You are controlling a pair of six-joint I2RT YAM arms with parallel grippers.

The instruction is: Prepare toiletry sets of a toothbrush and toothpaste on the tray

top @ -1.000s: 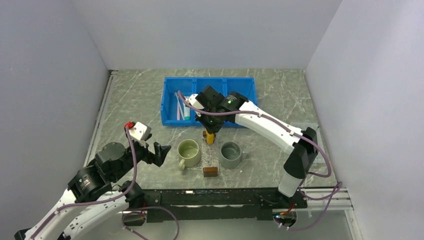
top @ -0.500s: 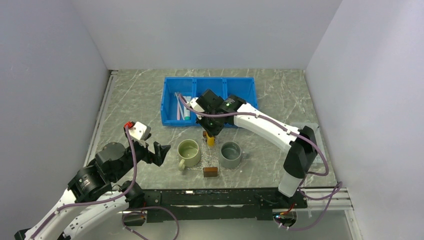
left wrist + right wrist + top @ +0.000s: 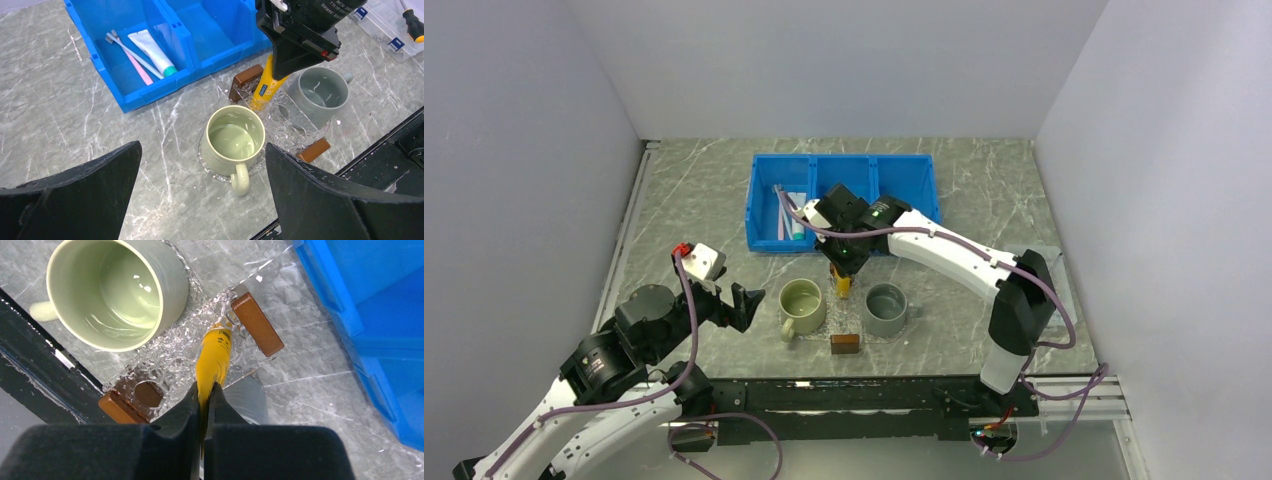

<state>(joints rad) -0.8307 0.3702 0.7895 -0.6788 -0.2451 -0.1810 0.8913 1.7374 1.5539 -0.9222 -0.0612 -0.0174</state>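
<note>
Sitting in blue bin [image 3: 160, 93] left compartment: white toothpaste [image 3: 152, 50], two toothbrushes [image 3: 139, 69]
Tray [image 3: 287, 122] between green mug [image 3: 235, 136] and grey mug [image 3: 320, 92]; yellow toothpaste [image 3: 214, 352] upright over it, right gripper [image 3: 205, 390] clenched on tube; left gripper [image 3: 745, 305] spread wide, empty

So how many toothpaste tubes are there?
2: a yellow tube pinched by the right gripper over the clear tray, a white teal-capped tube in the blue bin's left compartment. Others possibly hidden.

Left arm [image 3: 624, 345] folded low, left gripper [image 3: 749, 306] spread wide, right arm [image 3: 954, 255] stretched forward, right gripper [image 3: 204, 390] turned down, clamped on toothpaste [image 3: 214, 347]
</note>
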